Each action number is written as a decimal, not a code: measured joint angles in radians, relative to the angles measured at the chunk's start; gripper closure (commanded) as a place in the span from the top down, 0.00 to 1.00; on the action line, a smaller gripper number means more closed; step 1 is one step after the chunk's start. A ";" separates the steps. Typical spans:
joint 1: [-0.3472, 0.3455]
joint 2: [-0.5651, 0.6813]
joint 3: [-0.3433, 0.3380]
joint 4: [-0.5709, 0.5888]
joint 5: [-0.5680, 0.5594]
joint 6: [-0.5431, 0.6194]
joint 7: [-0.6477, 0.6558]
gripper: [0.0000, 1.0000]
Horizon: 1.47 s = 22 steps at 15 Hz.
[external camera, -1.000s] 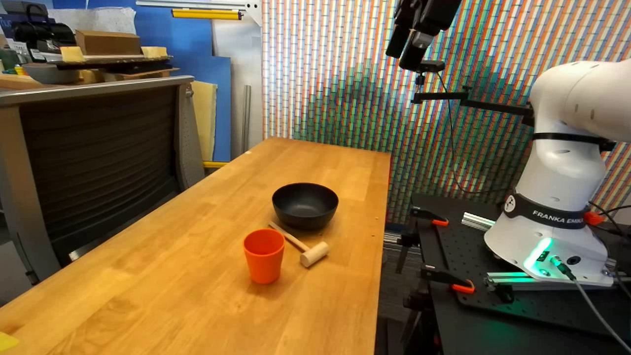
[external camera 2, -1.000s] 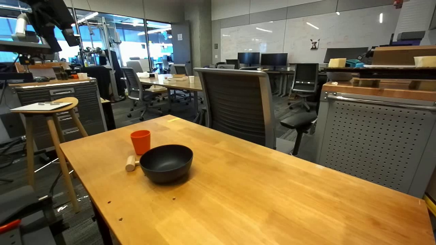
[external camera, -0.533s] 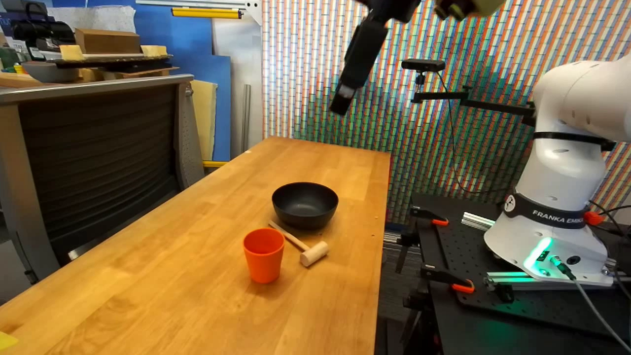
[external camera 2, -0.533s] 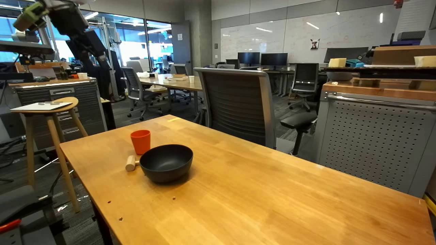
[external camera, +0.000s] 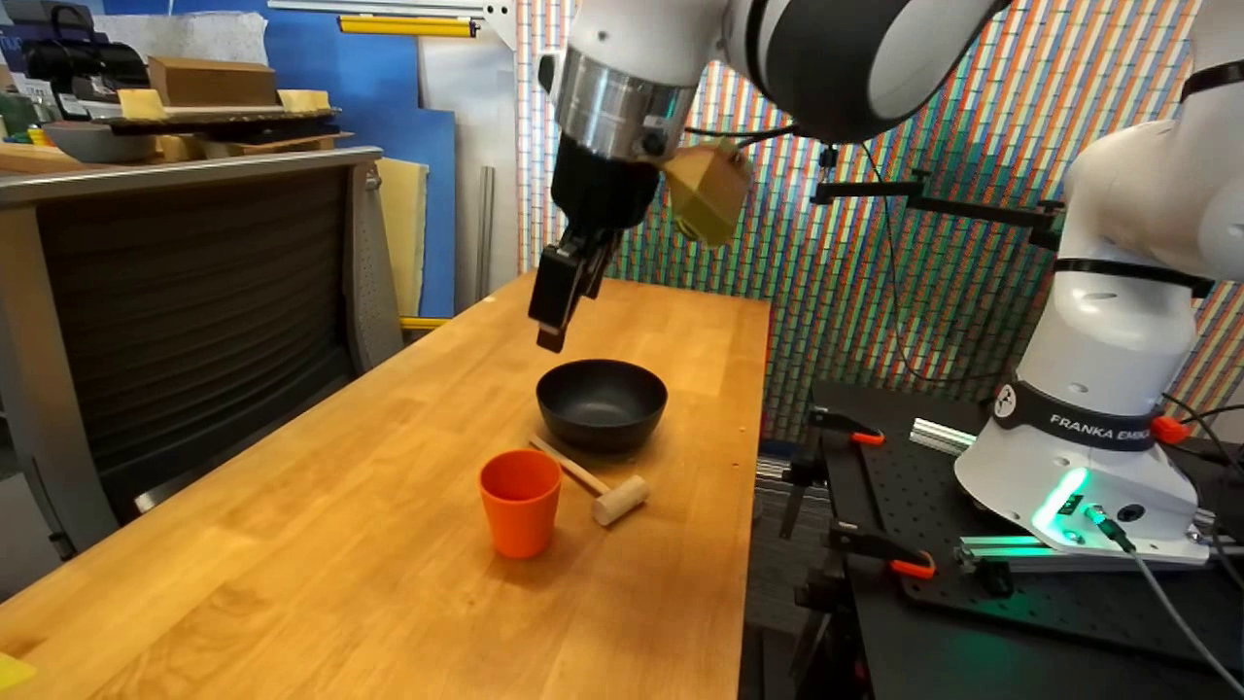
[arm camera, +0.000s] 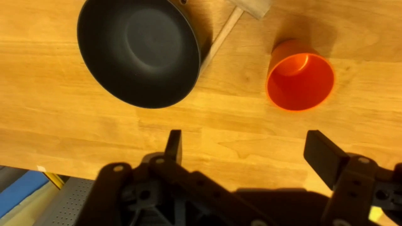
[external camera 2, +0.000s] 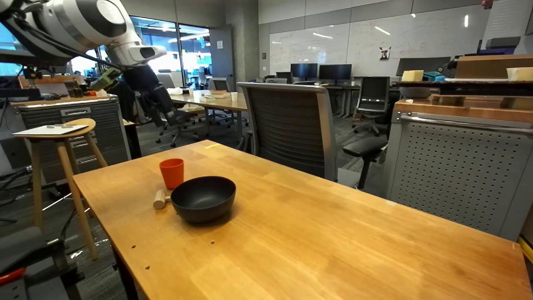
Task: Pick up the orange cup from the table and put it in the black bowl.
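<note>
Approach seems in hand — the gripper, spread wide, should next lower to the cup, wrist-view one o'clock from it.

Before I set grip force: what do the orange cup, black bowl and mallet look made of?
Orange cup: probably plastic, semi-gloss; uniform colour, and a bright curved streak inside it in the wrist view.
Black bowl: plastic or coated metal, can't tell which; satin to matte, with only a soft, diffuse sheen inside.
Mallet: seems bare wood; dull, pale tan throughout.
</note>
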 measured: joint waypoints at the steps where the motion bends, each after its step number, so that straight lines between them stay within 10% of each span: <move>1: 0.010 0.054 -0.023 0.028 -0.012 -0.005 0.014 1.00; 9: 0.188 0.364 -0.201 0.208 0.113 -0.029 0.017 1.00; 10: 0.202 0.384 -0.216 0.215 0.137 -0.034 0.017 0.75; 22: 0.264 0.454 -0.280 0.216 0.328 0.011 -0.044 0.00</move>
